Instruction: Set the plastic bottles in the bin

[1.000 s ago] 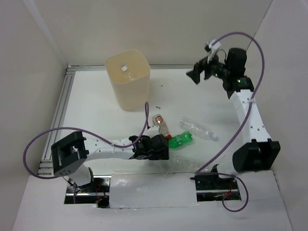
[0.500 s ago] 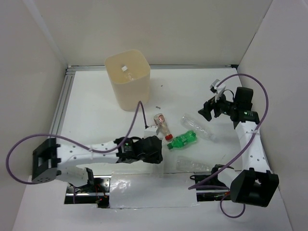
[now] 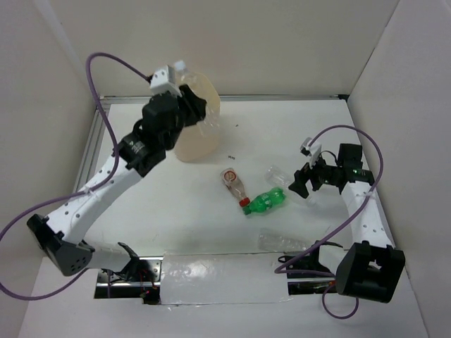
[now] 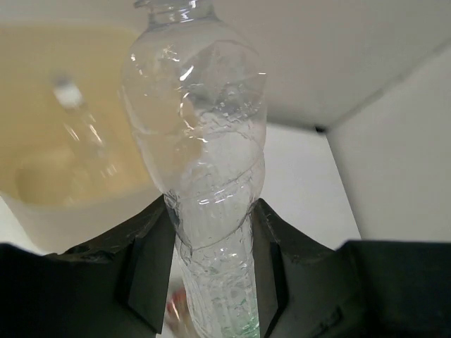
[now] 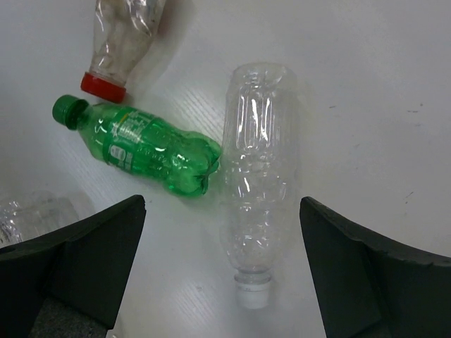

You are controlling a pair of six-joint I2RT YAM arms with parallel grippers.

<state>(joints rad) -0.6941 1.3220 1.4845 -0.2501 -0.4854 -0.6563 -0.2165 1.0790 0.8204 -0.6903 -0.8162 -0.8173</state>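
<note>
My left end effector [image 3: 192, 113] is clamped on a clear bottle [image 4: 204, 162], lifted to the rim of the bin [image 4: 42, 204] so that releasing it should drop it inside, where another bottle [image 4: 81, 127] already lies. My right end effector [image 5: 222, 204] hangs spread wide over a second clear bottle [image 5: 257, 176] lying on the surface [image 5: 366, 84]. The green bottle [image 5: 141, 148] touches its left side and could crowd one finger. The red-capped bottle [image 5: 123, 42] lies just beyond, and the nearest bottle [image 3: 278, 241] by the near edge.
</note>
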